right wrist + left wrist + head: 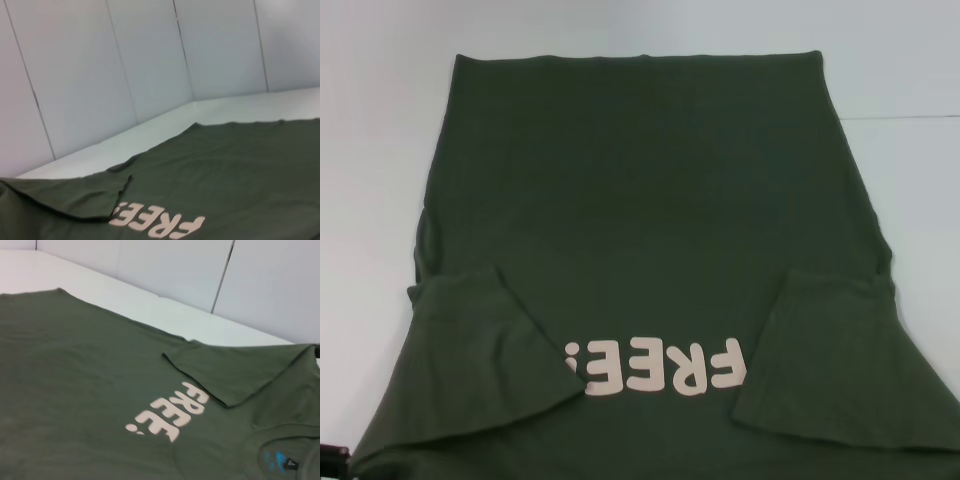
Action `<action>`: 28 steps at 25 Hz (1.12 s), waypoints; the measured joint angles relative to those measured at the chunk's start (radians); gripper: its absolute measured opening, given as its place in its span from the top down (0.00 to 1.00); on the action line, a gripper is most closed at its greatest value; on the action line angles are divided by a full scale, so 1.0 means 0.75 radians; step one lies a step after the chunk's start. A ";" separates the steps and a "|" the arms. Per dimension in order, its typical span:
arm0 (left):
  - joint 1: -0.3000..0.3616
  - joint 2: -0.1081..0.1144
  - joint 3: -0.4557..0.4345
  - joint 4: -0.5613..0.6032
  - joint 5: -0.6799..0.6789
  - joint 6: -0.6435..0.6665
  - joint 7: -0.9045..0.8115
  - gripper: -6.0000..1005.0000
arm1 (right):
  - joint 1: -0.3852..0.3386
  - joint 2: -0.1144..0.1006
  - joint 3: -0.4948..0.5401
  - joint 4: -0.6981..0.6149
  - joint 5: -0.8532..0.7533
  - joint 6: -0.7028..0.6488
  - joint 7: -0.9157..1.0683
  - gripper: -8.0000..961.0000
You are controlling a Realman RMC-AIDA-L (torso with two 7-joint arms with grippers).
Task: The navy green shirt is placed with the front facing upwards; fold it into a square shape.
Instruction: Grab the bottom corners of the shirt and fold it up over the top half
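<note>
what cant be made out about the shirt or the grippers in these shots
- Collar of the navy green shirt: cut off by the head view's near edge; the left wrist view shows only part of it, with the neck label too blurred to read.
- "FREE!" letters: the left sleeve overlaps one end in the head view.
- Both grippers: in none of the views in full; the head view shows only a bit of the left one, at its bottom-left corner.
- Table: mostly covered by the shirt.

I see a white table (910,180) across the upper part and down both sides of my head view, with a thin seam line at the right of that frame. Pale wall panels (100,75) split by dark vertical joints fill the upper half of my right wrist view and the upper right of my left wrist view.
</note>
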 joint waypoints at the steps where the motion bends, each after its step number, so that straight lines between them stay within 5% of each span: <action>1: 0.004 0.000 -0.010 0.003 -0.002 0.009 0.001 0.92 | -0.012 0.003 0.013 0.001 0.002 -0.010 -0.016 0.95; 12: 0.004 0.014 -0.130 0.003 -0.006 0.004 0.012 0.90 | -0.006 0.005 0.199 0.051 0.004 0.003 -0.051 0.95; 28: 0.021 0.017 -0.214 -0.027 -0.059 0.003 0.068 0.89 | 0.038 -0.013 0.291 0.104 0.004 -0.041 -0.052 0.95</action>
